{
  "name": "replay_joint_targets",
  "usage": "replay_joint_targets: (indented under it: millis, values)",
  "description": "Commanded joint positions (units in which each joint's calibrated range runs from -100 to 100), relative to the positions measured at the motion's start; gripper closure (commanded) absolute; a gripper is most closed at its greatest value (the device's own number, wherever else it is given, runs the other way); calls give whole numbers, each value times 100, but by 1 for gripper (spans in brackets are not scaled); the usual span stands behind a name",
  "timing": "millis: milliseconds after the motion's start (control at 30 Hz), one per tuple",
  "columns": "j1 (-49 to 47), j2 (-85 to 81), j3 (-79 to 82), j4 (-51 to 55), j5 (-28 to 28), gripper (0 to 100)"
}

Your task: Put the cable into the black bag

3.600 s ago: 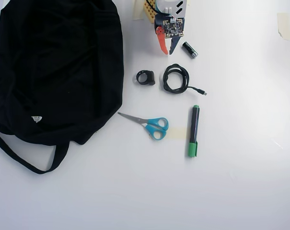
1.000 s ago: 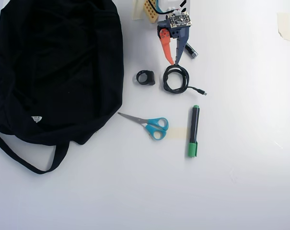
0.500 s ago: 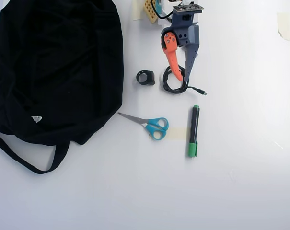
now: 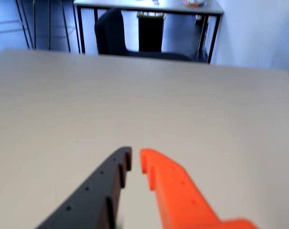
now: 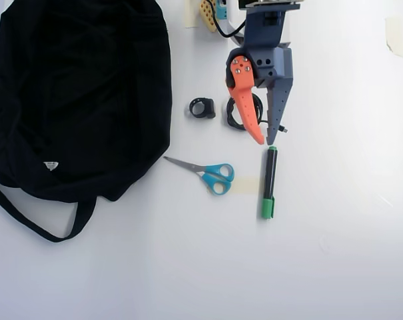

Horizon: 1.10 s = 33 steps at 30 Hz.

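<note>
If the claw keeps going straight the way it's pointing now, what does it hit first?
Probably nothing on the table: in the overhead view the claw points down the picture, its tips just above the marker's black end. But it's well above the table and pointing almost level; the wrist view shows only bare table ahead, so it should pass over.

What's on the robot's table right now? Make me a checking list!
Surface: white table, bare ahead of the gripper in the wrist view.
Job's things: black bag at overhead left; coiled black cable mostly hidden under the gripper.
Clutter: blue-handled scissors, green-capped marker, small black ring-shaped thing, tape scraps.
Gripper: gripper hangs over the cable, fingertips close with a narrow gap, holding nothing.
Cables: black arm wire at the robot's base.
Surroundings: dark-legged table and bin beyond.
</note>
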State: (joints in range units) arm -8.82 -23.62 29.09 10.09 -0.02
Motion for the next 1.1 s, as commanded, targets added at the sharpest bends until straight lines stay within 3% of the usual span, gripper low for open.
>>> replay_joint_targets:
  millis: [0,367,1067]
  values:
    - [81,354,-941,-44,29,98]
    - [104,1076,-2136,326,34,98]
    - [179,852,-1462,378,23,98]
